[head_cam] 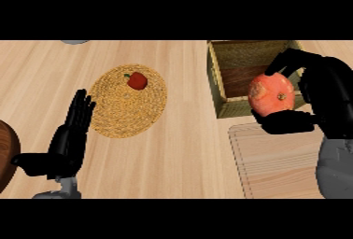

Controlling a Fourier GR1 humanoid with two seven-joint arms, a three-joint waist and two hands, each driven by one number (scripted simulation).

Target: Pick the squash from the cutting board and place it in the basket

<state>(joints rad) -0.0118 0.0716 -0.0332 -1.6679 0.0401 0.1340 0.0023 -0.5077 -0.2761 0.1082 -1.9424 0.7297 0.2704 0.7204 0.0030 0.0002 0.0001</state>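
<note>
My right hand (324,95) is curled round an orange, round squash (271,94), fingers over its top and thumb under it. The squash hangs over the front right part of the woven square basket (222,70), above its near wall. The pale wooden cutting board (276,161) lies just below, at the lower right, with nothing on it. My left hand (69,140) rests open at the left, fingers straight and pointing up.
A round woven mat (121,112) lies in the middle of the counter with a small red pepper (137,80) on it. A dark brown round object (5,154) shows at the left edge. A grey thing (74,41) peeks in at the top left.
</note>
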